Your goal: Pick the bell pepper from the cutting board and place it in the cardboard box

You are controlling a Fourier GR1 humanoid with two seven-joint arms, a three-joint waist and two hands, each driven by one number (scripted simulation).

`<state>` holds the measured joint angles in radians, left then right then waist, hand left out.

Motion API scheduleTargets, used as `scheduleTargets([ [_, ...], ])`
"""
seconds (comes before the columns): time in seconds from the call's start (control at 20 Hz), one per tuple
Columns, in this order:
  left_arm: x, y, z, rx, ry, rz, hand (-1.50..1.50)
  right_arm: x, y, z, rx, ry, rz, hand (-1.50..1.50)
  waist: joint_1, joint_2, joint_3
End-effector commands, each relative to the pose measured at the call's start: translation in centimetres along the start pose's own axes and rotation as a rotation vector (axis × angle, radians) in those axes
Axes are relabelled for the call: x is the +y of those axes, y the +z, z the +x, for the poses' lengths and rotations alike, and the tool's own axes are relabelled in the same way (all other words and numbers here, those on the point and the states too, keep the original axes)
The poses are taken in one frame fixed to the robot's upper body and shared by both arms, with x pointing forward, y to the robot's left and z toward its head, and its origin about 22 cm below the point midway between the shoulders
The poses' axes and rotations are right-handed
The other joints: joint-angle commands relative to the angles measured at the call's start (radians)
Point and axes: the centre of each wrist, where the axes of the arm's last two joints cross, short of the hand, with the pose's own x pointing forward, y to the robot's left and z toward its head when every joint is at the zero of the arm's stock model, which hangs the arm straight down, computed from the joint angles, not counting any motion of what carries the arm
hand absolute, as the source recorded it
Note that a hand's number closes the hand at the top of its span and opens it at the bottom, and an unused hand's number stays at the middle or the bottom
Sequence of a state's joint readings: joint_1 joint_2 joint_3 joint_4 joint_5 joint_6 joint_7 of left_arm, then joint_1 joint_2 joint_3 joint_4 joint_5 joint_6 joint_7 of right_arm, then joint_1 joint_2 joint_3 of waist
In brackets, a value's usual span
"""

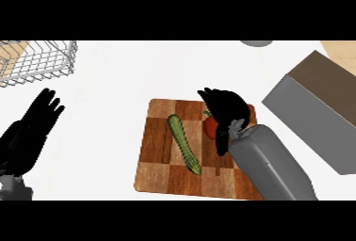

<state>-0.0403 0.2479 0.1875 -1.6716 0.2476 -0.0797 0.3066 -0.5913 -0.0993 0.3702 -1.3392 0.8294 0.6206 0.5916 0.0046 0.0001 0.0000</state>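
A white counter is carrying everything here. At the far left the left hand is resting open, fingers straight, with a wire basket beyond it. Over the cutting board, the right hand is curling down onto the red bell pepper, which is lying just under its palm, a cucumber to its left. The pepper is probably light, smooth and hollow, best cupped round its body. The cardboard box is sitting to the hand's right.

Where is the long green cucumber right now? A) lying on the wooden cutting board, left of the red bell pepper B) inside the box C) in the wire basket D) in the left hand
A: the long green cucumber lies on the wooden cutting board, left of the red bell pepper under the right hand.
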Motion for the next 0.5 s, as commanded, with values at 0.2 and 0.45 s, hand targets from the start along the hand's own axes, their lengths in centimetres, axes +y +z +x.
scheduleTargets([
  [0.2,-1.2,-1.5,-2.1,0.001,0.0,-0.017,0.0,1.2,-1.1,-0.5,0.005,0.021,0.019,-1.5,-0.004,0.001,0.0],
  [0.45,-1.4,0.0,-2.7,0.029,-0.009,-0.005,0.0,1.4,-1.8,-1.1,0.02,0.027,0.06,-1.5,-0.001,0.0,0.0],
])
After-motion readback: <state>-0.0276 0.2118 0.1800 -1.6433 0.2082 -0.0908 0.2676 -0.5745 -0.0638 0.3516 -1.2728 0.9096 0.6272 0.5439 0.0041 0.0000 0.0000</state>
